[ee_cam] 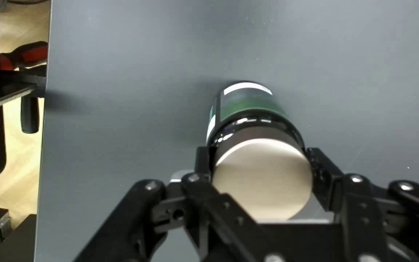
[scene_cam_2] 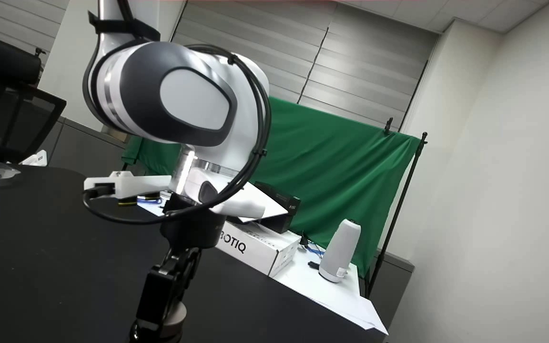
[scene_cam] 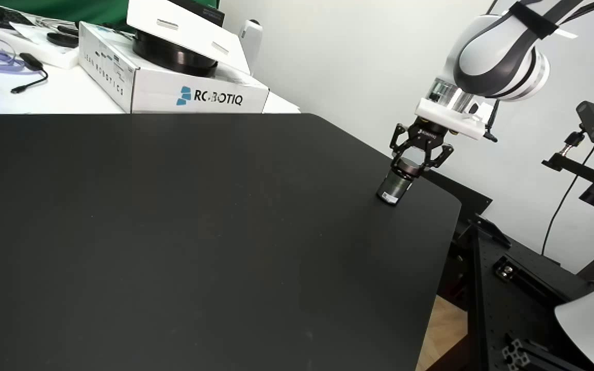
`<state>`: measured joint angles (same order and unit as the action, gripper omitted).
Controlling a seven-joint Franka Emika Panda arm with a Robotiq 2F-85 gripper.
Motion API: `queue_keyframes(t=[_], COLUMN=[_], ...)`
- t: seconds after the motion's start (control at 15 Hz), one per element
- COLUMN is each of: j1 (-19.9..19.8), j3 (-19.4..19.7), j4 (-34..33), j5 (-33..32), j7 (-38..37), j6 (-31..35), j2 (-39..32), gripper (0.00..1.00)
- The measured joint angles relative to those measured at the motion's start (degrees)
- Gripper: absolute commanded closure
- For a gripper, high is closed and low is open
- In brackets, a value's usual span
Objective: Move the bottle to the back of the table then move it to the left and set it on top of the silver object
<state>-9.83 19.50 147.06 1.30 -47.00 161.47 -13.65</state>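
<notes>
Your gripper (scene_cam: pixel 409 166) is clamped on the bottle (scene_cam: pixel 396 186): in the wrist view, its fingers (ee_cam: pixel 203 160) sit against either side of the beige cap (ee_cam: pixel 264 178). The bottle's dark body, with a green band (ee_cam: pixel 251 105), extends just below your fingers. Beneath the gripper spreads the black table (scene_cam: pixel 199 221); you can't tell whether the bottle's base touches it. Well apart from the gripper, beyond the table's edge, sits the white printed box (scene_cam: pixel 168 90).
</notes>
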Motion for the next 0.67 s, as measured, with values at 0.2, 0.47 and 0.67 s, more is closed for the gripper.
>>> queue_keyframes(t=[0.2,0.47,0.67], j1=[0.81,2.65,4.15], j3=[0.4,0.41,0.05], j4=[-0.1,-1.05,-2.62], j5=[-0.01,-0.26,-0.97], j7=[0.0,0.0,-0.06], j6=[0.3,-0.9,-4.55], j2=[0.88,2.67,5.74], gripper=[0.64,0.64,0.64])
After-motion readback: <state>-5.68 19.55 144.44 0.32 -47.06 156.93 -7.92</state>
